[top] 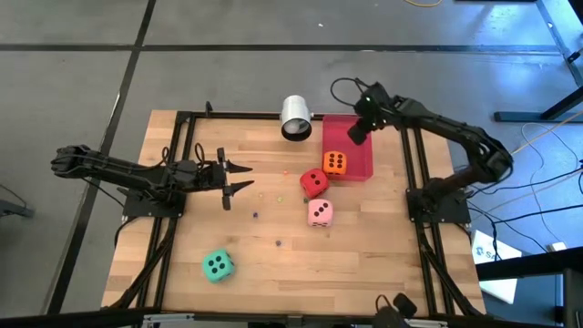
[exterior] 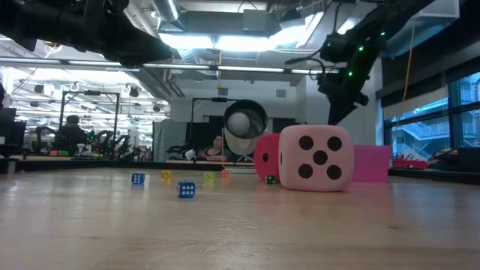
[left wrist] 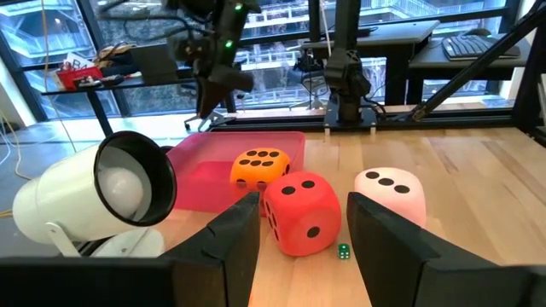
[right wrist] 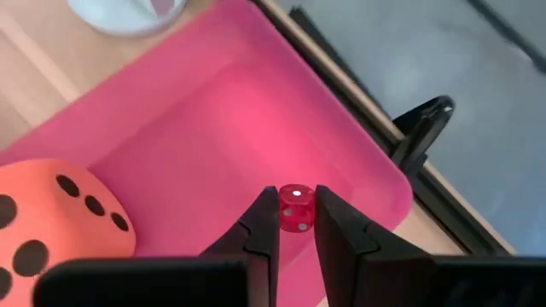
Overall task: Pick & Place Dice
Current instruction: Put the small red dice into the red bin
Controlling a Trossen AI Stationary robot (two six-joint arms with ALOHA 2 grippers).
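The right gripper (right wrist: 296, 223) hangs over the far corner of the red tray (top: 358, 137), upper right of centre in the high view, its fingers clamped on a tiny red die (right wrist: 296, 208) that has not yet been let go. It looks like a drop into the tray is the step in hand.

Of the big soft dice, only the orange die (top: 335, 163) lies in the tray, at its lower left edge. The red die (top: 313, 182) sits on the bare table just below and left of the tray, the pink die (top: 320, 212) below that, and the green die (top: 218, 265) far off at the lower left of the frame.

Several more tiny dice (exterior: 186, 190) are scattered mid-table (blue, yellow and green ones show in the low view). So most of the work seems left.

The left gripper (top: 239, 177) waits at centre left, fingers apart and empty. A white lamp stands beside the tray's upper left.
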